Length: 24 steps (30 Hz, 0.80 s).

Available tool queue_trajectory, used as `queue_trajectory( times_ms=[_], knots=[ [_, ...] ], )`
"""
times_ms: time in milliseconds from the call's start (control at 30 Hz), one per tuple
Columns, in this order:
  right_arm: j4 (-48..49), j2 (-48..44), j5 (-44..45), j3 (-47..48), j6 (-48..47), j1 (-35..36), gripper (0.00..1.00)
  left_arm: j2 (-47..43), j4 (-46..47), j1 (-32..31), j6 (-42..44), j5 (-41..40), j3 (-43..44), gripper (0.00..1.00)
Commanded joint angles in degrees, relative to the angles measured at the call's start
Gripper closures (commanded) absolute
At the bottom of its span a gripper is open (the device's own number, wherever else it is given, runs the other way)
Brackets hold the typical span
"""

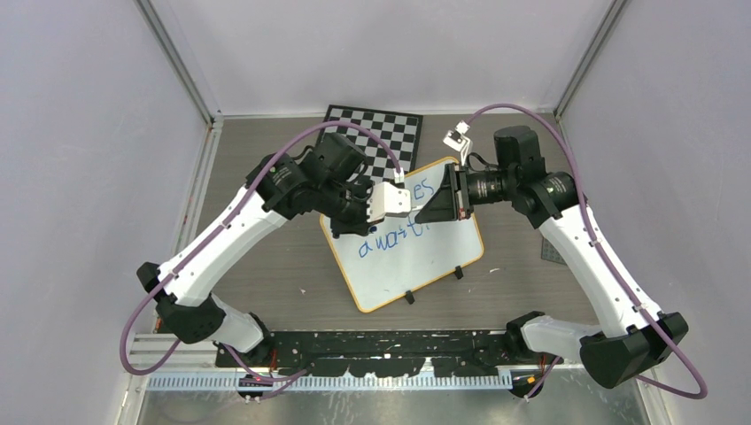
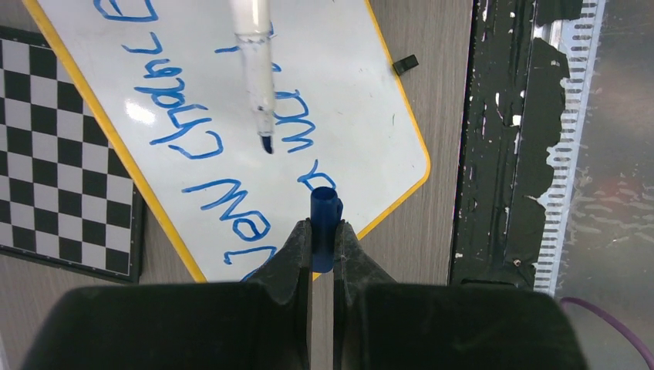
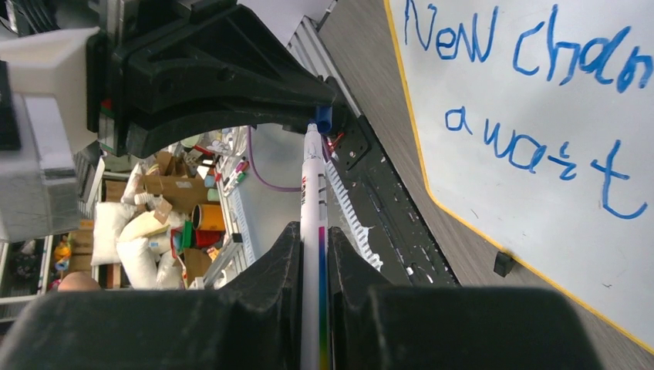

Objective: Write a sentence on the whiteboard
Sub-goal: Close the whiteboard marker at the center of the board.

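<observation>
The whiteboard (image 1: pixel 416 266) lies tilted on the table, orange-rimmed, with blue handwriting on it; it also shows in the left wrist view (image 2: pixel 347 92) and the right wrist view (image 3: pixel 540 116). Above its far half the two grippers face each other. My left gripper (image 2: pixel 323 231) is shut on a blue marker cap (image 2: pixel 325 216), its open end facing toward my right gripper. My right gripper (image 3: pixel 313 231) is shut on a white marker (image 3: pixel 312 193). The marker's bare blue tip (image 2: pixel 266 143) points toward the cap (image 3: pixel 322 117), close to it but apart.
A black-and-white chessboard (image 1: pixel 376 128) lies behind the whiteboard, partly under its far edge. Two black clips (image 1: pixel 458 273) sit on the board's near rim. A black base rail (image 1: pixel 390 345) runs along the table's near edge. Grey walls close in both sides.
</observation>
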Motion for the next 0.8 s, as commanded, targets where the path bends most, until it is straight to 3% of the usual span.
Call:
queue_trajectory(
  times_ms=[0,767],
  knots=[
    [2.4,-0.7,-2.0,-0.7,1.0,1.1,1.0,0.0,1.0,-0.5,-0.3,-0.4,3.0,1.0],
    [-3.3,0.3,1.9,-0.2,-5.1,4.7,1.0,1.1,1.2,-2.2,-0.7,0.2,4.8,1.0]
  ],
)
